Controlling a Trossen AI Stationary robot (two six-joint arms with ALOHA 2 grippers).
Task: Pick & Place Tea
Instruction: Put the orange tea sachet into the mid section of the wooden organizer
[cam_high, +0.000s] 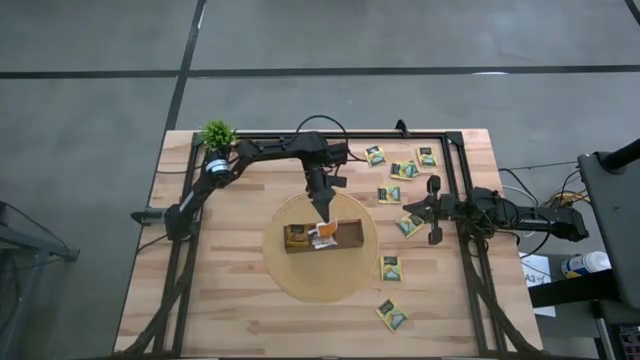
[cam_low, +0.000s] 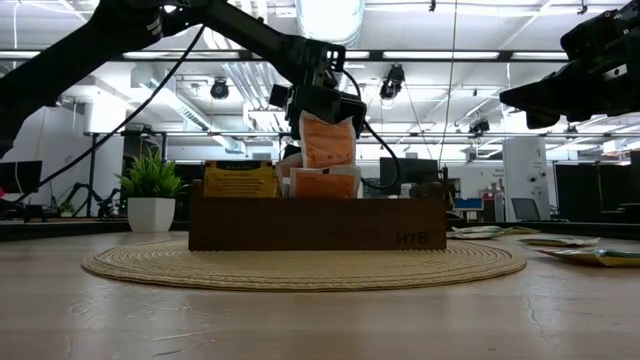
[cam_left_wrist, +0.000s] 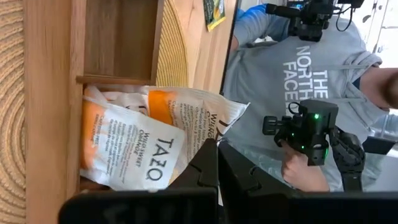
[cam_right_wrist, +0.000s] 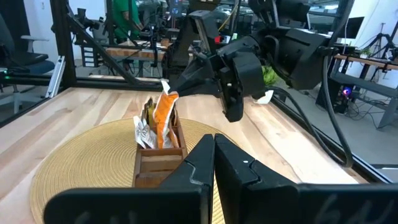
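A long brown wooden tray lies on a round woven mat at mid-table. Yellow and orange tea sachets stand upright in its compartments. My left gripper hovers over the tray's middle, shut on a white-and-orange tea sachet. My right gripper stays shut and holds nothing. It is level above the table, to the right of the mat. Several more tea sachets lie flat on the table at the back right and right of the mat. My left gripper pinches the white-and-orange sachet by its upper edge between its two fingers. The fingers come slanting down from the table's far side. The sachet hangs upright below them, its lower edge level with the tops of the sachets standing in the tray.
A small potted plant stands at the far left corner. Loose sachets lie right of the mat and near the front. A black frame runs along the table's edges. Beyond the table stands a person in a grey hoodie.
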